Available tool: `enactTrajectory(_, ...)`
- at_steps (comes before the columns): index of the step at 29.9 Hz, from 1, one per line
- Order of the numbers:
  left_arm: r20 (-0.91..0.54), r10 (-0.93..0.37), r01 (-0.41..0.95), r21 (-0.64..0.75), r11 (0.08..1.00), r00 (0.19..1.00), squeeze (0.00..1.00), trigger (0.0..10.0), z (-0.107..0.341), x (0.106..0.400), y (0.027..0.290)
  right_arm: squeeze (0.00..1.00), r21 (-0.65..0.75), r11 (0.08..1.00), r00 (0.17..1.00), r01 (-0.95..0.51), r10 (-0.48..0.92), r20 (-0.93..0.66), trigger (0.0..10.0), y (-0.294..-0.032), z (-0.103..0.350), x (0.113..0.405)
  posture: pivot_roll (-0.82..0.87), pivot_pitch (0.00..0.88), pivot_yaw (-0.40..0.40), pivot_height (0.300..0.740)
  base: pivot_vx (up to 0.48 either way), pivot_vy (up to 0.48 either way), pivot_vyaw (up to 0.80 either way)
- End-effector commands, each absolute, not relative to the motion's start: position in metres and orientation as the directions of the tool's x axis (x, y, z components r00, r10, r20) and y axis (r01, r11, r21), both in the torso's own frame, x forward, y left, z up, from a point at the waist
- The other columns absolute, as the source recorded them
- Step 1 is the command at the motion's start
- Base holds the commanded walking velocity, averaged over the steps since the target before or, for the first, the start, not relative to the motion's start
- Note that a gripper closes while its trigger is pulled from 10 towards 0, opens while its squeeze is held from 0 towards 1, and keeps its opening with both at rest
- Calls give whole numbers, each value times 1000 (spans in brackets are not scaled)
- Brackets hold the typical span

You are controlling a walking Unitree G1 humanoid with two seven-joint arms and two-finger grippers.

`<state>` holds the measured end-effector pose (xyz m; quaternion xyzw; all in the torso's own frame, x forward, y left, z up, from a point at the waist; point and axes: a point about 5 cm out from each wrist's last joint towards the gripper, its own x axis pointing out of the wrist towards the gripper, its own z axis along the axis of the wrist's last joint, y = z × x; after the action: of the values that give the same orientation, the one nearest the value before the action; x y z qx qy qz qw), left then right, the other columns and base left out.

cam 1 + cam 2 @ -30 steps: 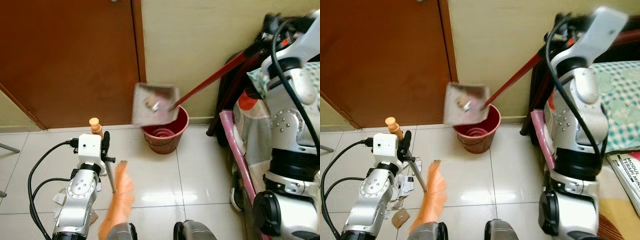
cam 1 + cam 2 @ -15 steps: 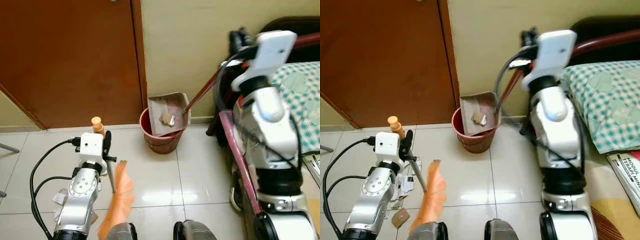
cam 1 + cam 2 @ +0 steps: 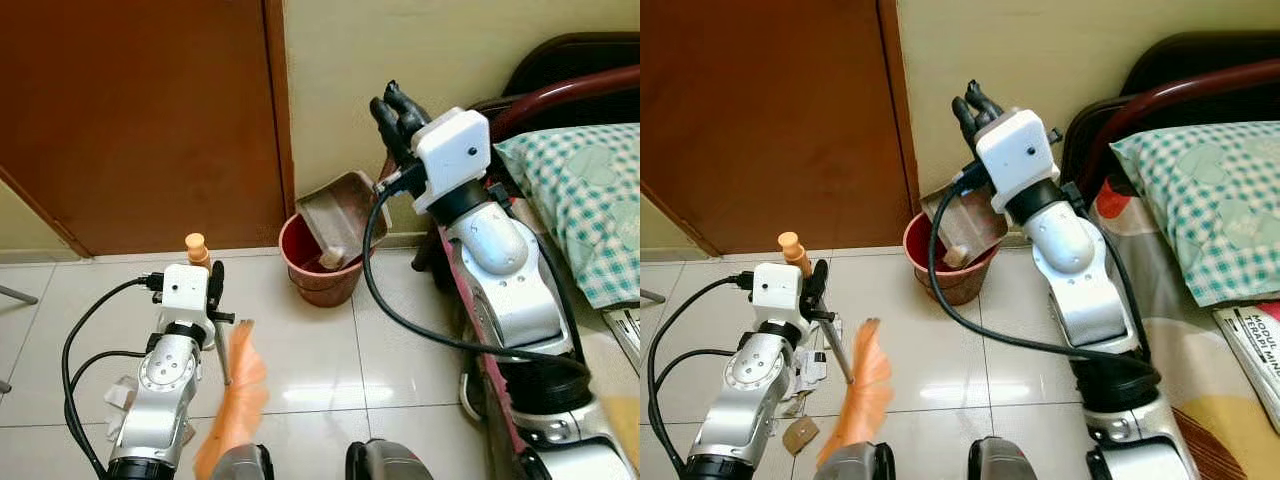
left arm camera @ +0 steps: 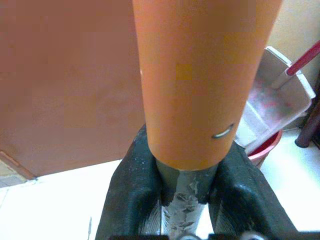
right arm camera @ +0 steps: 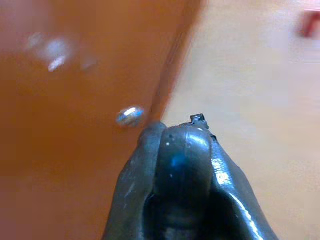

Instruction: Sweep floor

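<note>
The right arm covers the dustpan's (image 3: 340,215) handle and the bucket's (image 3: 318,268) far-right rim. What lies inside the bucket under the tilted pan is too small to tell. The broom's (image 3: 855,400) bristles are blurred and cut off at the bottom edge. The right wrist view is smeared.

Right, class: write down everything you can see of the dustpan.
The dustpan is a flat grey tray with raised side walls, plastic by its look, on a red handle. It is tipped steeply, its open edge down inside the red bucket by the wall. Pale debris sits at its lower end. The right hand is above it.
</note>
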<state>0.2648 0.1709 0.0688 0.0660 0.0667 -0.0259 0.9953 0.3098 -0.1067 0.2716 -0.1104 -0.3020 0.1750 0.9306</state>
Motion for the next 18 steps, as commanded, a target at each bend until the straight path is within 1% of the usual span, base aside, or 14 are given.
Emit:
enactTrajectory(1,-219,-23,56,144,988,975,0,10000,54,259,176,0,-221,943,699,-249,333,633,10000,-109,303,305,-31,105,-14,740,0,0,0)
enactTrajectory(2,-219,-23,56,144,988,975,0,10000,54,259,176,0,-190,949,694,-250,313,649,10000,-111,311,307,-29,105,-15,740,0,0,0)
enactTrajectory(5,-220,-23,56,144,988,975,0,10000,54,259,175,0,-165,954,693,-251,296,658,10000,-111,314,308,-28,102,-15,740,0,0,0)
enactTrajectory(10,-221,-24,57,146,988,975,0,10000,53,260,175,0,-38,963,724,-269,228,651,10000,-113,317,312,-26,101,-16,740,0,0,0)
enactTrajectory(12,-221,-23,57,148,987,975,0,10000,53,261,175,0,43,957,750,-288,198,631,10000,-113,315,315,-25,100,-15,740,0,0,0)
enactTrajectory(14,-221,-23,57,149,987,975,0,10000,53,261,176,0,94,949,769,-302,185,612,10000,-111,311,316,-25,100,-14,740,0,0,0)
enactTrajectory(16,-220,-24,58,151,987,975,0,10000,54,261,176,0,193,925,826,-326,180,534,10000,-108,291,319,-23,100,-13,740,0,0,0)
enactTrajectory(18,-220,-23,58,152,987,975,0,10000,54,261,176,0,209,922,838,-326,180,515,10000,-107,285,320,-23,100,-13,740,0,0,0)
